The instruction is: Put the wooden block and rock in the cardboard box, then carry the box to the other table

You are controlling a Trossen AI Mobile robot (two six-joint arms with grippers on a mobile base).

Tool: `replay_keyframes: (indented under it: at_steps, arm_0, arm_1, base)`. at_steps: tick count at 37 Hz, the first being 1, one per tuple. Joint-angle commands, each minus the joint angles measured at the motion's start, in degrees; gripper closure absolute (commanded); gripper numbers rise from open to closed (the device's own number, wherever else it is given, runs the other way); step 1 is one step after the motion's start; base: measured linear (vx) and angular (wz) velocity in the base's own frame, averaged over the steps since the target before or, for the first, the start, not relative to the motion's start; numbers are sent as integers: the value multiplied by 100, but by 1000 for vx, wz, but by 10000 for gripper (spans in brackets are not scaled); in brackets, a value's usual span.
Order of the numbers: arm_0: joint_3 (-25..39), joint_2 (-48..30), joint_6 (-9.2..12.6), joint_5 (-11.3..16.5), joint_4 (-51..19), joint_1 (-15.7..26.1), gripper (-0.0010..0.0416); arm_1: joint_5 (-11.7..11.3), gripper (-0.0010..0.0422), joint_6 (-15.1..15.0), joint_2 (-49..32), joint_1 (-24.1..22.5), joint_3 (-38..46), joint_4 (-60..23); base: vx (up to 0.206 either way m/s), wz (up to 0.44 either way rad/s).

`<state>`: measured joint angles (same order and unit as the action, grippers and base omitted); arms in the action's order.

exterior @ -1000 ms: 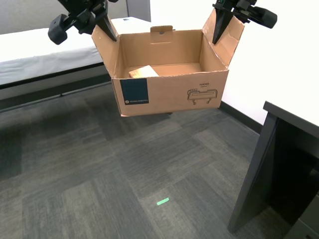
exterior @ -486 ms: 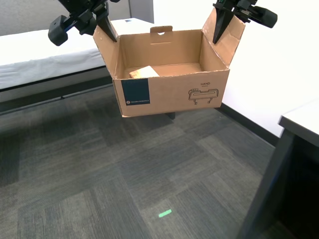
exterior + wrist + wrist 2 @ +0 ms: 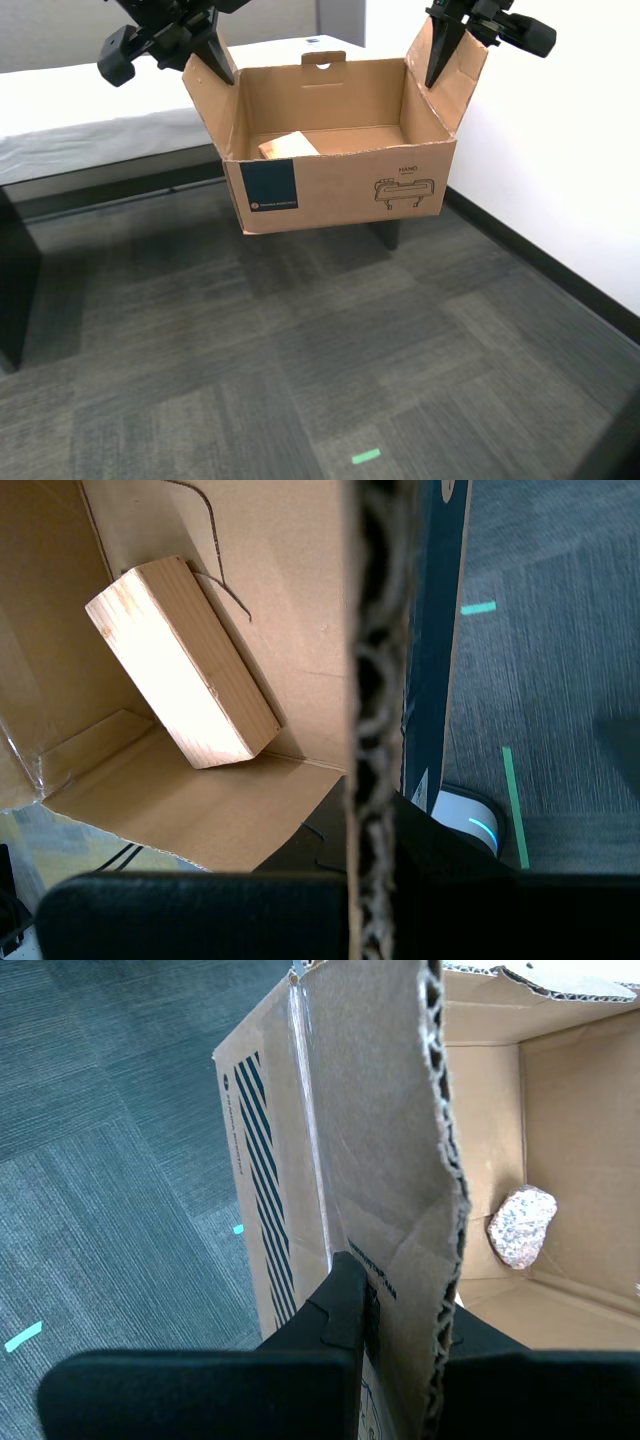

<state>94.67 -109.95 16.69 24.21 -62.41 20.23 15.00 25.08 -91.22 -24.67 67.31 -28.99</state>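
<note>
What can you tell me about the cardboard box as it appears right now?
The box is brown corrugated cardboard, open at the top with its flaps raised. Its front bears a dark blue square label and a small line drawing; one side shows dark stripes. It hangs level in the air above grey carpet, touching no table. My first gripper pinches one side flap's edge, my second gripper the opposite one. Inside, the wooden block lies on the floor against a wall, and the rock rests in a corner.

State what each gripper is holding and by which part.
My first gripper and my second gripper each clamp a raised side flap of the cardboard box, on opposite sides; the box hangs between them above the carpet.
</note>
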Motion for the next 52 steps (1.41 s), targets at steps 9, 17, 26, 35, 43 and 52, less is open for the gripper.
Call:
replay_keyframes:
  at_steps: [9, 17, 26, 35, 43, 52]
  arm_0:
    - [9, 11, -20, 120, 24, 13, 406]
    - [9, 11, -63, 120, 24, 13, 406]
    - [9, 11, -48, 120, 39, 24, 406]
    - [9, 11, 28, 118, 72, 24, 406]
    - [9, 11, 28, 118, 96, 24, 406]
    - [9, 11, 22, 120, 103, 24, 406]
  arm_1:
    - [243, 413, 44, 7, -11, 7, 31]
    - [240, 413, 151, 7, -13, 7, -2]
    - [245, 413, -420, 7, -4, 7, -59]
    - [245, 413, -678, 7, 0, 7, 136]
    - [247, 413, -664, 7, 0, 7, 212]
    - [243, 413, -433, 2, -2, 7, 188]
  base:
    - [153, 241]
    - [153, 257]
    - [155, 255]
    - [153, 169]
    - [154, 69]
    - [159, 33]
